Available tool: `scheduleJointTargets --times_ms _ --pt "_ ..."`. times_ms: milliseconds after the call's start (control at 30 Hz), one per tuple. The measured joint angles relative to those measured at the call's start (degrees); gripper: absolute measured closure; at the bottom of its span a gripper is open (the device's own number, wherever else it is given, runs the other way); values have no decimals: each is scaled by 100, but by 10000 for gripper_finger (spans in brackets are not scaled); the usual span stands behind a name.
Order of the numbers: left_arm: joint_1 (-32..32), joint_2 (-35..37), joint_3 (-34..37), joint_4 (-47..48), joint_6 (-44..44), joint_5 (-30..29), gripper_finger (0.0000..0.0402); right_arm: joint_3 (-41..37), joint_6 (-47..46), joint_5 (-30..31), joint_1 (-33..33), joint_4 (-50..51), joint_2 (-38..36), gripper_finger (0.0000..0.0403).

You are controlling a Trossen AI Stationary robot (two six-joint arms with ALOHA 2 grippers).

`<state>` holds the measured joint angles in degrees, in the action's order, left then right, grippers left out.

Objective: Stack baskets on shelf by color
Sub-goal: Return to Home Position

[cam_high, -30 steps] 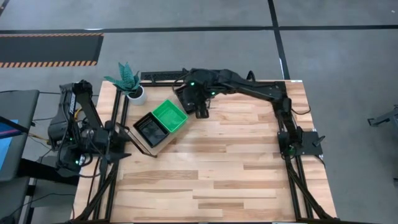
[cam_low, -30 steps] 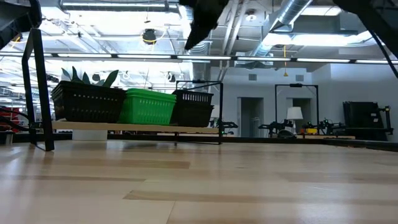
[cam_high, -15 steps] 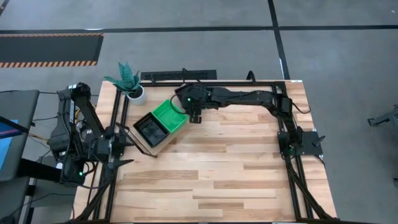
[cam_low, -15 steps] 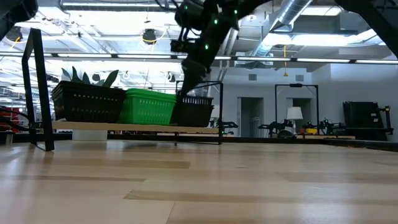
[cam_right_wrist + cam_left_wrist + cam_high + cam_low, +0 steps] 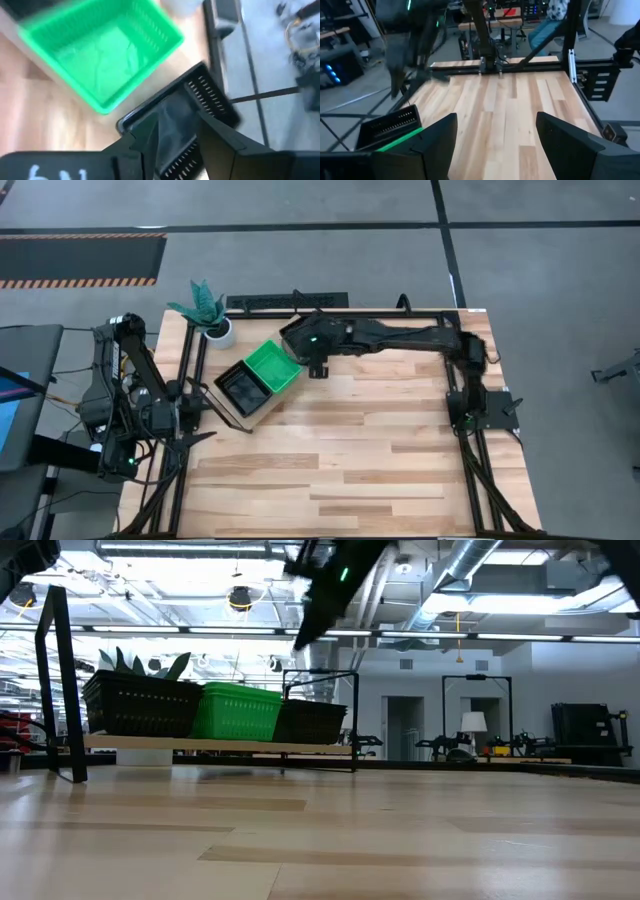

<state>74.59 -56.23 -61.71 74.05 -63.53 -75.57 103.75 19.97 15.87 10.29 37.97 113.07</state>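
On the light-wood shelf (image 5: 252, 412) three basket stacks rest on their bases in a row: black (image 5: 140, 705), green (image 5: 237, 710) and black (image 5: 315, 721). From above I see the green basket (image 5: 273, 367) and a black one (image 5: 240, 388); my right arm covers the third. My right gripper (image 5: 312, 602) is closing in the air above that third black basket (image 5: 207, 107), whose mesh wall shows between its fingers. It touches nothing. My left gripper (image 5: 495, 145) waits open at the table's left edge, beside the shelf.
A potted plant (image 5: 205, 315) stands at the far left corner behind the shelf. Black frame rails (image 5: 470, 450) run along the table's sides. The wooden tabletop (image 5: 370, 440) lies bare toward the near and right sides.
My right gripper dropped from high above onto the right-hand black basket stack, then rose again to well above it. The top of that black stack now sits lower on the shelf than a second ago. The left arm turned and shifted slightly toward the near side.
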Motion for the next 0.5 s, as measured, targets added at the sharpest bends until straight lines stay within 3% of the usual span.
scheduleJointTargets --times_ms 200,333,500 --pt "0 -31 0 -93 286 106 141 -10 -42 -115 -465 294 -1093 259" --pt "4 -6 0 35 318 -284 141 -3 201 -861 -943 953 -1924 259" --pt "5 806 51 897 -805 -187 141 -259 -331 -994 -1244 1760 -3005 255"
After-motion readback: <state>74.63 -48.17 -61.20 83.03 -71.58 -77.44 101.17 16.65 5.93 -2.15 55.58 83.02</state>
